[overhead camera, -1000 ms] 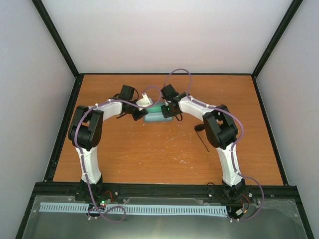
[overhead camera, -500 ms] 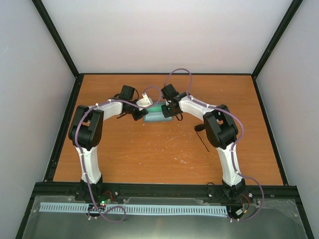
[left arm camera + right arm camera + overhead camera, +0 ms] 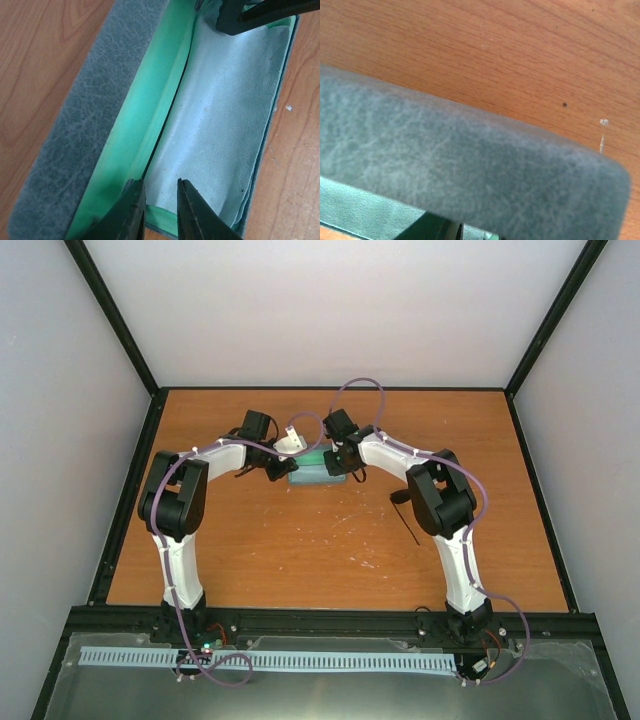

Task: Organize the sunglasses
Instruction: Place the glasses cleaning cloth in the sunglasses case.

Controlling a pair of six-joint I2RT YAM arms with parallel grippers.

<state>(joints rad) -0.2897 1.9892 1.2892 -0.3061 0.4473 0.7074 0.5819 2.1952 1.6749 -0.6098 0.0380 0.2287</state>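
The left hand [image 3: 159, 212], jaws narrowly parted and gripping nothing that shows, and the right hand [image 3: 342, 464], its jaws also narrowly parted, meet at the open blue-grey oblong case [image 3: 75, 150], while the small black sunglasses [image 3: 405, 512] lie back toward the bases on the wooden bench [image 3: 300, 550], beside the right arm's elbow, long temple running near-to-far.

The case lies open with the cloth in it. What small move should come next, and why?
Probably the right gripper should lift away from the case and head for the sunglasses. The pale cloth already lies inside the open case, while the sunglasses lie out on the table beside the right arm; the left gripper, jaws slightly apart, sits at the case's other end.
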